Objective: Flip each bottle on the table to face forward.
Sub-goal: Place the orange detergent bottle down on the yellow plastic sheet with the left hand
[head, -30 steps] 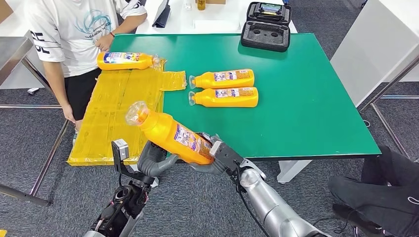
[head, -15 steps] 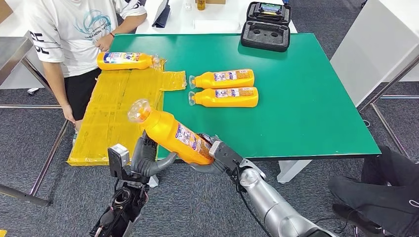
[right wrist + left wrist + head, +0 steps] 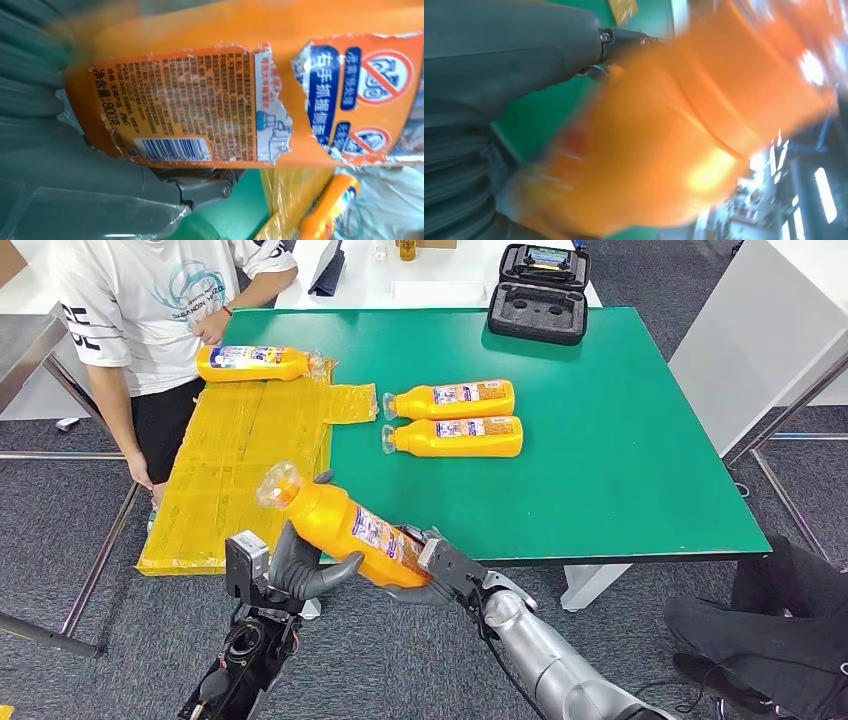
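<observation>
I hold an orange bottle (image 3: 335,523) in the air off the table's near-left corner, with its clear cap (image 3: 277,483) pointing up and left. My right hand (image 3: 443,570) grips its base. My left hand (image 3: 300,565) is open under its upper body, with a finger (image 3: 324,478) over the top. The left wrist view shows the bottle (image 3: 684,130) as a blur against my left hand (image 3: 499,65). In the right wrist view its back label with a barcode (image 3: 172,148) faces the camera, and my right hand (image 3: 75,190) is at the base. Two more bottles (image 3: 450,398) (image 3: 455,436) lie side by side on the green table (image 3: 620,460).
Another bottle (image 3: 250,362) lies at the far end of a yellow sheet (image 3: 235,480), beside a standing person (image 3: 150,300). An open black case (image 3: 540,292) sits at the table's far edge. A white table (image 3: 770,320) stands right, and another person's legs (image 3: 770,630) are at lower right.
My left hand rose from below and came under the bottle's upper body. The bottle sank slightly and tilted flatter. The right hand kept its grip on the base.
</observation>
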`<act>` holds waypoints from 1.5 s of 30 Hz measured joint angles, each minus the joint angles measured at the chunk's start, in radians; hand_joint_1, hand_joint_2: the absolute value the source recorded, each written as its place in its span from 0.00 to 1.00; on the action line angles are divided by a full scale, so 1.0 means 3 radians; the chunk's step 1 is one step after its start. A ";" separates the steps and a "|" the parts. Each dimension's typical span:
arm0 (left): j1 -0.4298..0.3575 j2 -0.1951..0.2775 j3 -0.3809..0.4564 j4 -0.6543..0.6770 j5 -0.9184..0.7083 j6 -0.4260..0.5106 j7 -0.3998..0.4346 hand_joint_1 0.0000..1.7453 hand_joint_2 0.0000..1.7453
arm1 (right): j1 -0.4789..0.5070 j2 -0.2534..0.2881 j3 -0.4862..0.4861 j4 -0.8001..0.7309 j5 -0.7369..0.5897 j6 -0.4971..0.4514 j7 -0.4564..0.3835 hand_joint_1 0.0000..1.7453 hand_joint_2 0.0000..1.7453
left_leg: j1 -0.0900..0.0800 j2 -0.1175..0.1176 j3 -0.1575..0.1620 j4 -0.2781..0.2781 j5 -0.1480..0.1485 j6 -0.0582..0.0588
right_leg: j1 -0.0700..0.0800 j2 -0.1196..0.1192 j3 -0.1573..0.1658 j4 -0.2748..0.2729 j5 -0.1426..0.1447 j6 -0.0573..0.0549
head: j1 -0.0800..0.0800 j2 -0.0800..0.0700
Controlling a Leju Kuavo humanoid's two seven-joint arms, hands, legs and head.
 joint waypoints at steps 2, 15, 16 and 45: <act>-0.0018 0.0015 -0.0029 0.0036 -0.0028 -0.0104 0.0041 0.00 1.00 | 0.0001 0.0000 0.0013 0.0019 0.0015 0.0007 -0.0002 0.93 1.00 | 0.0000 0.0000 0.0000 0.0000 0.0000 0.0000 | 0.0000 0.0000 0.0000 0.0000 0.0000 0.0000 | 0.0000 0.0000; -0.0198 0.0083 -0.0110 0.0376 -0.0021 -0.0615 0.0107 0.00 1.00 | 0.0000 -0.0004 0.0034 0.0116 0.0036 0.0025 -0.0009 0.92 1.00 | 0.0000 0.0000 0.0000 0.0000 0.0000 0.0000 | 0.0000 0.0000 0.0000 0.0000 0.0000 0.0000 | 0.0000 0.0000; -0.0203 0.0084 -0.0111 0.0395 -0.0016 -0.0641 0.0107 0.01 1.00 | 0.0000 -0.0004 0.0034 0.0122 0.0037 0.0025 -0.0009 0.92 1.00 | 0.0000 0.0000 0.0000 0.0000 0.0000 0.0000 | 0.0000 0.0000 0.0000 0.0000 0.0000 0.0000 | 0.0000 0.0000; -0.0203 0.0084 -0.0076 0.0469 0.0345 -0.0863 -0.0065 1.00 1.00 | -0.0061 0.0040 0.0096 0.0208 0.0138 -0.0007 -0.0029 0.76 1.00 | 0.0000 0.0000 0.0000 0.0000 0.0000 0.0000 | 0.0000 0.0000 0.0000 0.0000 0.0000 0.0000 | 0.0000 0.0000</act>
